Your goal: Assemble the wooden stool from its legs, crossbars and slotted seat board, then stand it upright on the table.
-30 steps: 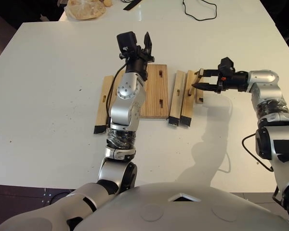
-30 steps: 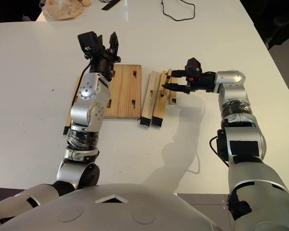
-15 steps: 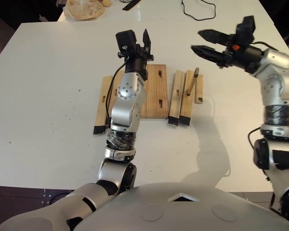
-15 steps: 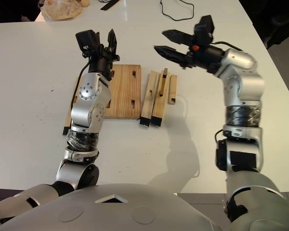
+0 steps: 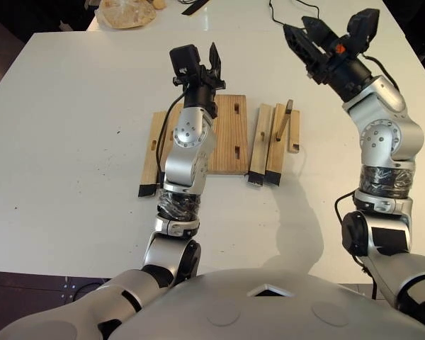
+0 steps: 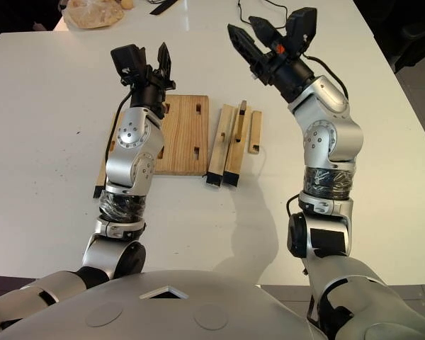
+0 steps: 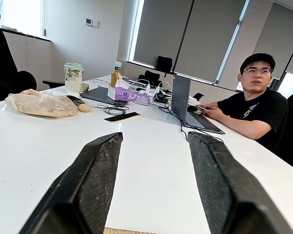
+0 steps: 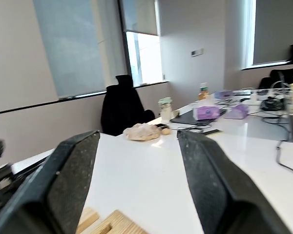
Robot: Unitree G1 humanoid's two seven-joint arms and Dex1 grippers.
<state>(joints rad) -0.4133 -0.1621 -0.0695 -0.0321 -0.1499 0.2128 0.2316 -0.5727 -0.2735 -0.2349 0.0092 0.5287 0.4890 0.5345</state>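
The legs lie flat on the table [image 5: 71, 106] with their black-capped ends nearest the robot: one pair [image 5: 266, 145] side by side just right of the board [image 5: 230, 131], and another leg [image 5: 153, 150] just left of it, partly under the left arm. These look like light, rigid softwood strips with a dry, unslippery surface. A pinch across the narrow width near mid-length should keep one from swinging, though lying flush on the table they leave little edge for a finger to get under. The board is the broadest and likely heaviest piece, and it is best taken at a long edge away from its slots. Beside the right legs, one crossbar [image 5: 295, 131] lies flat, while a second [image 5: 284, 122] sits tilted with one end up. It is probably the easiest first pick, since its raised end is free to clamp. The left gripper [image 7: 155, 137] hovers over the board's far edge with its fingers spread and nothing between them. The right gripper [image 8: 139, 135] is high above the table beyond the crossbars, likewise spread and empty. A bag [image 5: 126, 13] and a cable [image 5: 290, 15] lie at the far side.
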